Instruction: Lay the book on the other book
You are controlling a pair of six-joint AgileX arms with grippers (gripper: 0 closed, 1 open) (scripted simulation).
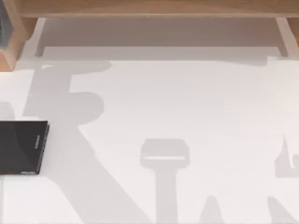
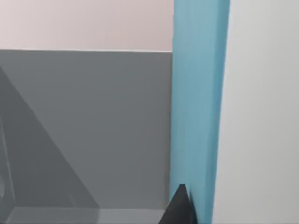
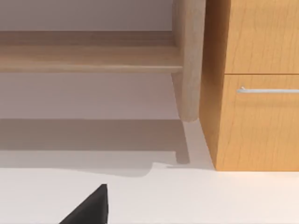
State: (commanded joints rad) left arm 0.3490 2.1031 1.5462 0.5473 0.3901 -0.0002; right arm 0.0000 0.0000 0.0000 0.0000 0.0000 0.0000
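The other book point(image 1: 21, 147), thin and black with pale lettering on its spine, lies flat at the table's left edge in the top view, partly cut off by it. The book point(image 2: 198, 107) is a teal-blue slab standing on end close in front of the left wrist camera. My left gripper point(image 2: 196, 211) is shut on it, with one dark fingertip point(image 2: 180, 207) pressed against its side. A dark part of my right gripper point(image 3: 88, 207) hangs over the white table, facing the wooden furniture.
A wooden shelf unit point(image 1: 149, 7) runs along the back of the white table point(image 1: 187, 102). In the right wrist view, a wooden cabinet point(image 3: 257, 130) with a drawer handle point(image 3: 268, 90) and a round wooden leg point(image 3: 189, 60) stand ahead. Arm shadows fall across the table.
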